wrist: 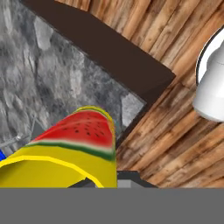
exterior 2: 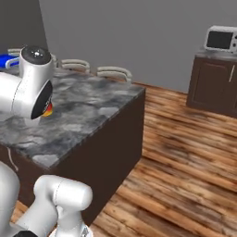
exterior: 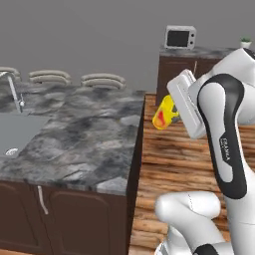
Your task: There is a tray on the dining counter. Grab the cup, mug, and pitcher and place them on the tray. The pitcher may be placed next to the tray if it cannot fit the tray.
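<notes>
cup in the end effector, off the counter's corner

you have the cup (exterior: 165,115) clamped in the end effector (exterior: 174,110); its jaws are shut on it, and it is carried tilted in the air just past the right edge of the counter (exterior: 74,139), over the wooden floor (exterior: 174,164). in the hand view the cup (wrist: 70,148) lies close under the camera with its watermelon mark up, and the counter's corner (wrist: 131,105) sits right beside it. in the right base view an orange sliver of the cup (exterior 2: 48,109) peeks from behind the arm.

seen from that counter: the tray (exterior 2: 8,60) shows as a blue sliver at its far left end, mostly hidden by the arm. the sink (exterior: 15,132) is set into its left part. stool backs (exterior: 102,79) line its far edge. past its right edge the floor runs open to a dark cabinet (exterior: 177,69) with a microwave (exterior: 180,37) on top.
</notes>
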{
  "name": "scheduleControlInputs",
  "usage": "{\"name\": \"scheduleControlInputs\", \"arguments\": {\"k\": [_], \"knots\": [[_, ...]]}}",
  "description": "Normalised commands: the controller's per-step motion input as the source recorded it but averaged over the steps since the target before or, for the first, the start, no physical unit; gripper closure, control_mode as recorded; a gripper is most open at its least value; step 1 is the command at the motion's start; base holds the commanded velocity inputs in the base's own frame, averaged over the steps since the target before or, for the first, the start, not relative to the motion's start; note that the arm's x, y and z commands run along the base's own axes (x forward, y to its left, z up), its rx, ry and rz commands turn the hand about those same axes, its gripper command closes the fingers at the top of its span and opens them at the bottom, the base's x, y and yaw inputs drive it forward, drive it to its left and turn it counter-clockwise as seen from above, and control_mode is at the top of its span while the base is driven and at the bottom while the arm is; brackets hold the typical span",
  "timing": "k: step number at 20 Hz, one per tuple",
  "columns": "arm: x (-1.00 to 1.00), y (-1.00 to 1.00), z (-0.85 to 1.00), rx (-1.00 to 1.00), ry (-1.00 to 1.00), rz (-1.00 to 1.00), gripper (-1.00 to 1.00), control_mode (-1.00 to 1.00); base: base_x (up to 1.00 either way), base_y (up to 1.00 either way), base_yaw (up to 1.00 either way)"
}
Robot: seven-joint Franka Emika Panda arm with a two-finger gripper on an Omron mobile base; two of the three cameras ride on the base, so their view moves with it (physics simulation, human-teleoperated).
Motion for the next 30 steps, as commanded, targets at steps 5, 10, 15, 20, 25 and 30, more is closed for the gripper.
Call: {"name": "scheduleControlInputs", "arguments": {"k": [5, 10, 15, 20, 25, 30], "knots": [[0.00, 0.00, 0.00, 0.00, 0.00, 0.00, 1.00, 1.00, 0.51, -1.00, 0.41], [0.00, 0.00, 0.00, 0.00, 0.00, 0.00, 1.00, 1.00, 0.49, -1.00, 0.42], [0.00, 0.00, 0.00, 0.00, 0.00, 0.00, 1.00, 1.00, 0.44, -1.00, 0.43], [0.00, 0.00, 0.00, 0.00, 0.00, 0.00, 1.00, 1.00, 0.42, -1.00, 0.42], [0.00, 0.00, 0.00, 0.00, 0.00, 0.00, 1.00, 1.00, 0.42, -1.00, 0.41], [0.00, 0.00, 0.00, 0.00, 0.00, 0.00, 1.00, 1.00, 0.41, -1.00, 0.40]]}}
